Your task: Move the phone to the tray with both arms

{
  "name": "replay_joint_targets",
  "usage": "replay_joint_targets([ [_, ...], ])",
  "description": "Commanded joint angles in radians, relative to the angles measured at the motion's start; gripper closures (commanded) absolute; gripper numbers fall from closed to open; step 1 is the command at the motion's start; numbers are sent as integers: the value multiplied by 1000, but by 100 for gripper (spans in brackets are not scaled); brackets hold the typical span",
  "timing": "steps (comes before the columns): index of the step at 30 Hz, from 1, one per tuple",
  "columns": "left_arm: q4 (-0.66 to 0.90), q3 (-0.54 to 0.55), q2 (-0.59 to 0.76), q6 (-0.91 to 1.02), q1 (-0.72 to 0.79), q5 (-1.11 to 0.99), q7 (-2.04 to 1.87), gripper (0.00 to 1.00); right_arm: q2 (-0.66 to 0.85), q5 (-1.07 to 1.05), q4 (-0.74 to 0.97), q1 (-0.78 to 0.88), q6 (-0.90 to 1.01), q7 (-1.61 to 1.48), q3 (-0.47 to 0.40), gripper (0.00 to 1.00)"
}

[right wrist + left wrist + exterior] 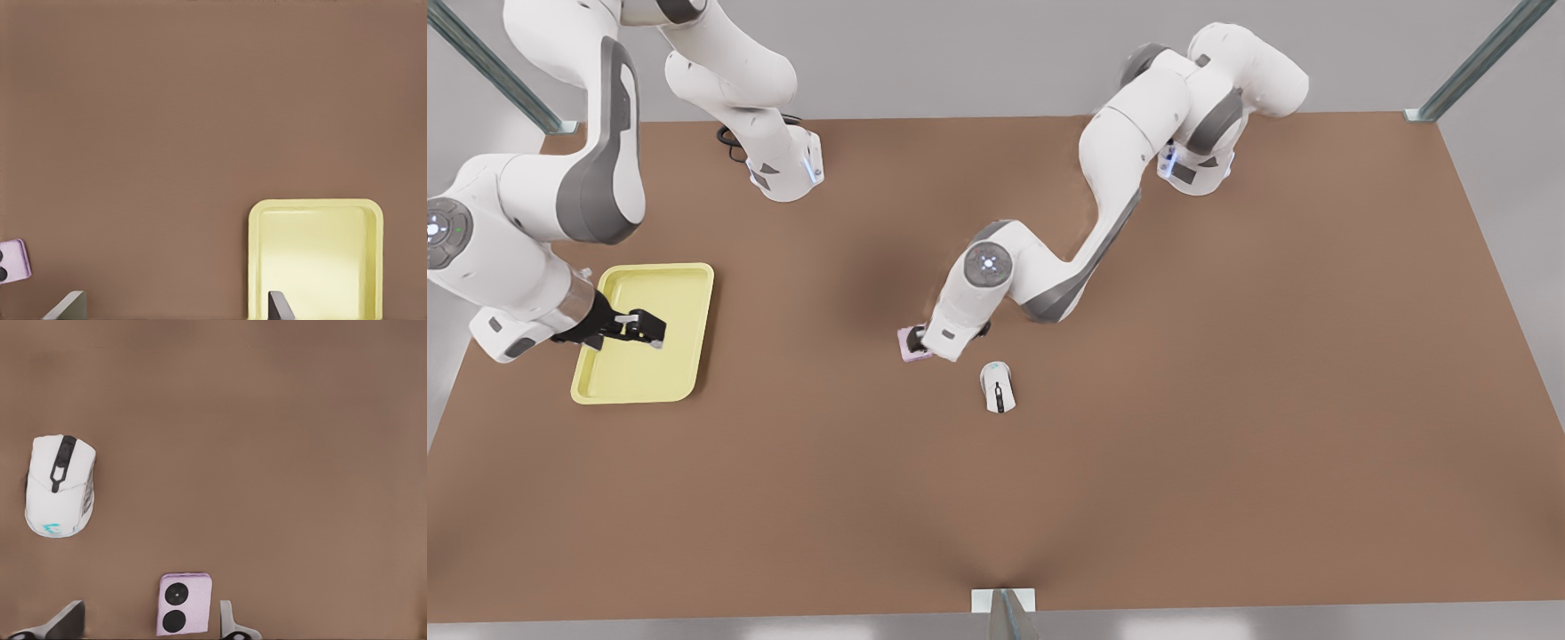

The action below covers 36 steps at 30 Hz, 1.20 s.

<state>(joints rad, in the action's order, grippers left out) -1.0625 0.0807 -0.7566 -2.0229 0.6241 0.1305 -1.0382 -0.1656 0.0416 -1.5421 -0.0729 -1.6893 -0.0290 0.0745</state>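
The pale pink phone lies flat near the table's middle, half covered by my left arm's wrist. In the left wrist view the phone shows its two dark circles. My left gripper is open and low over it. The phone sits between the fingers, close to one of them. The pale yellow tray rests at the front view's left. My right gripper hovers open beside the tray, nothing in it. The right wrist view shows the tray and the phone's edge.
A white computer mouse with a dark stripe lies just to the front view's right of the phone; it also appears in the left wrist view as the mouse. Bare brown table stretches between phone and tray and all around.
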Motion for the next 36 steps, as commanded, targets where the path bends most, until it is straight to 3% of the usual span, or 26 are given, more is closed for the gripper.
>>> replay_joint_targets([
  [1,-14,-4,174,676,-242,-116,671,0,-18,-2,20,85,-4,26,4,0],
  [2,-11,-9,213,708,-360,-149,843,0,-49,-3,33,119,-4,172,7,0],
  [3,-10,-123,241,721,-377,-146,978,0,-92,-5,45,199,-13,190,7,0],
  [4,-10,-145,241,731,-377,-147,977,0,-111,-3,42,234,-65,260,8,0],
  [5,-82,-145,290,701,-379,-155,957,0,-153,-3,46,315,-82,305,11,0],
  [6,-376,-137,485,491,-402,-146,952,0,-164,0,39,363,-119,380,11,0],
  [7,-439,-124,525,461,-400,-153,951,0,-180,0,34,419,-122,399,11,0],
  [11,-314,-121,502,656,-391,-141,951,0,-236,-2,7,516,-128,400,13,0],
  [16,-307,-121,500,670,-392,-75,955,0,-308,-2,8,518,-158,721,80,0],
  [21,-307,-122,485,668,-392,-75,961,0,-347,0,-41,551,-216,929,82,0],
  [25,-307,-122,480,665,-392,-74,963,0,-347,-5,-145,512,-337,873,80,0],
  [26,-307,-122,480,664,-392,-74,963,0,-345,-117,-164,495,-375,689,80,0],
  [30,-307,-122,474,661,-392,-74,963,0,-351,-120,-219,493,-455,253,80,0],
  [36,-307,-121,467,661,-392,-75,965,0,-368,-120,-240,499,-494,150,80,0],
])
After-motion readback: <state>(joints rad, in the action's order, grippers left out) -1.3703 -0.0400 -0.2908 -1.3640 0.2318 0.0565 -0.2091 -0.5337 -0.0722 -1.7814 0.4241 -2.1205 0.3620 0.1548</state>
